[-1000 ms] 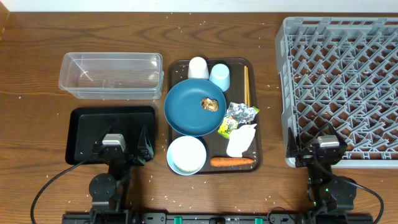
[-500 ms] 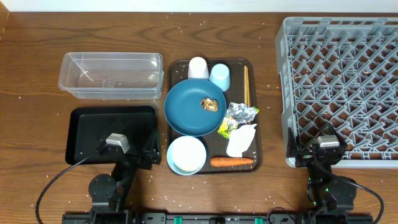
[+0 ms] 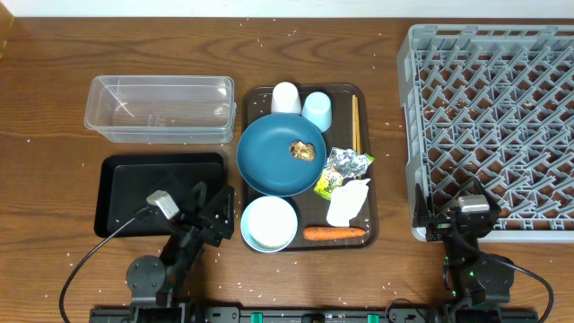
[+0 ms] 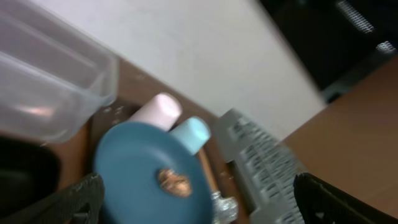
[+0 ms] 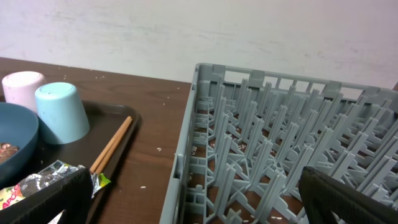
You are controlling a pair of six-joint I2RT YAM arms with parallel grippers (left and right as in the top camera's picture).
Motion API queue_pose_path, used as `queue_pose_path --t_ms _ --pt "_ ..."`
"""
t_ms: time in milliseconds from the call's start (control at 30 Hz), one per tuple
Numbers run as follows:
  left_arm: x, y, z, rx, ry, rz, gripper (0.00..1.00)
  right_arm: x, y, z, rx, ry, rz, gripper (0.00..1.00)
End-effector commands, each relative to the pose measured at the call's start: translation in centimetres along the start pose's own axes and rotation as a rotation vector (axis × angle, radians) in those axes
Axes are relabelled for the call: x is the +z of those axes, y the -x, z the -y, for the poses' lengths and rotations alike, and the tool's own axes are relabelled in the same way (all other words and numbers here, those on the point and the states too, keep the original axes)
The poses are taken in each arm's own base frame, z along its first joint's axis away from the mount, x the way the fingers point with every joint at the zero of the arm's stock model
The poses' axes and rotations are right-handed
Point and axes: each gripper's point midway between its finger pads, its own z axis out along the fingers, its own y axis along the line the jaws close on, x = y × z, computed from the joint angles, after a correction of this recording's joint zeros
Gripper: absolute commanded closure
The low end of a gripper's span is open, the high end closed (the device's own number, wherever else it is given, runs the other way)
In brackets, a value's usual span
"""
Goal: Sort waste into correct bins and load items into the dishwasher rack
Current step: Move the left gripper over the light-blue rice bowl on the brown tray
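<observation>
Evidently the left tool (image 3: 213,206), wide open and empty, angles toward two o'clock for the small brown food lump (image 3: 301,150); the right tool (image 3: 447,202) is likewise open and empty.

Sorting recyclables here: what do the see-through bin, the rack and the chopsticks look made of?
The see-through bin looks like clear glossy plastic: the table shows through its walls. The rack seems matte grey moulded plastic, with uniform pegs. The chopsticks look like pale wood, though bamboo is possible.
</observation>
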Motion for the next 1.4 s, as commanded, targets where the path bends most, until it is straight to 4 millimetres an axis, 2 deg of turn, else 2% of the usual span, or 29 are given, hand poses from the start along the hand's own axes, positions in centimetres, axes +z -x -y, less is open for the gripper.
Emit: queue_pose_path --t_ms 0,133,367,500,667,767,933,1033,1167,1367 --pt "-0.2 -0.3 2.8 -0.053 -0.140 -0.040 0.02 0.0 -0.3 0.4 -0.005 -0.019 -0.009 0.01" --pt "-0.9 0.9 6.2 0.031 -0.287 -0.007 0.02 0.0 -0.3 0.4 -0.005 -0.019 -0.009 0.01" --pt "-1.6 2.3 8.6 0.080 -0.348 0.017 0.02 0.0 -0.3 0.4 -0.005 -0.019 -0.009 0.01" --pt "-1.3 2.1 8.2 0.047 -0.285 -0.040 0.02 0.0 -0.3 0.4 -0.005 -0.019 -0.009 0.01" --pt "-1.1 2.0 6.9 0.091 -0.072 -0.174 0.02 0.0 -0.3 0.4 -0.005 -0.019 -0.009 0.01" --pt "-1.3 2.7 7.2 0.134 0.023 -0.257 0.02 0.0 -0.3 0.4 -0.005 -0.019 -0.009 0.01" --pt "-1.5 3.9 7.9 0.122 0.155 -0.416 0.02 0.0 -0.3 0.4 -0.005 -0.019 -0.009 0.01" --pt "-1.8 4.1 7.7 0.080 0.253 -0.511 0.02 0.0 -0.3 0.4 -0.005 -0.019 -0.009 0.01" --pt "-2.4 3.8 7.7 0.040 0.322 -0.634 0.02 0.0 -0.3 0.4 -0.005 -0.019 -0.009 0.01" --pt "-2.5 2.8 8.7 0.062 0.321 -0.762 0.02 0.0 -0.3 0.4 -0.005 -0.019 -0.009 0.01"
